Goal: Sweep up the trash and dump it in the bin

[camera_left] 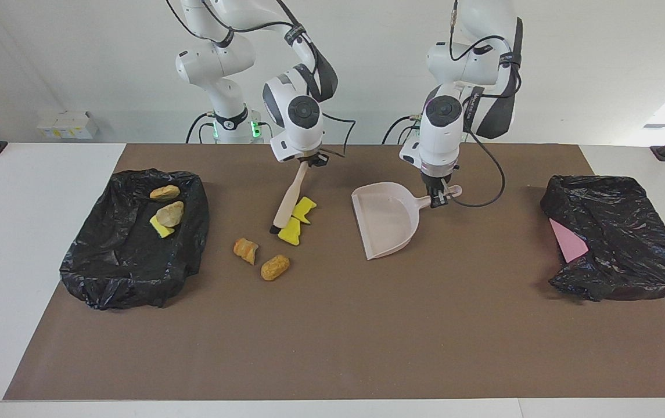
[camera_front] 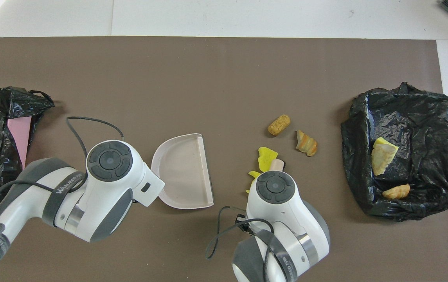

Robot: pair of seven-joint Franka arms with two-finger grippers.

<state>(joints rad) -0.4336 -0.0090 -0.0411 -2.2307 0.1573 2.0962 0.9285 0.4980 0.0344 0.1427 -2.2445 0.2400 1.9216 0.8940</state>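
Right gripper (camera_left: 305, 162) clamped on the top of a tan wooden-handled brush (camera_left: 287, 200), arm bent forward from its base, wrist pointing down, brush slanting down to the brown mat (camera_left: 367, 325) with its dark bristle end touching down beside two yellow sponge chunks (camera_left: 296, 221). Left gripper (camera_left: 440, 198) pinched tight on the short handle of a pale pink plastic dustpan (camera_left: 384, 223), arm folded steeply over it, wrist pointing down, pan lying flat on the mat, open lip toward the sponge chunks, near but apart from them.

Seven pieces of trash counted. Four on the mat: the two sponge chunks, touching each other and partly covered from above by the right wrist, plus a ridged orange-brown bread-like lump (camera_left: 245, 249) and a rounded golden bread-like lump (camera_left: 275, 267), both farther from the robots than the brush tip. Three inside a bin lined with crinkled black plastic film (camera_left: 129, 261) at the right arm's end of the table: one orange-brown lump (camera_left: 165, 192), one pale beige lump (camera_left: 170, 213) and one yellow sponge chunk (camera_left: 160, 227) beneath it.

Second crumpled glossy black bag (camera_left: 622, 238) at the left arm's end, with a flat pink sheet (camera_left: 568, 242) showing at its edge.
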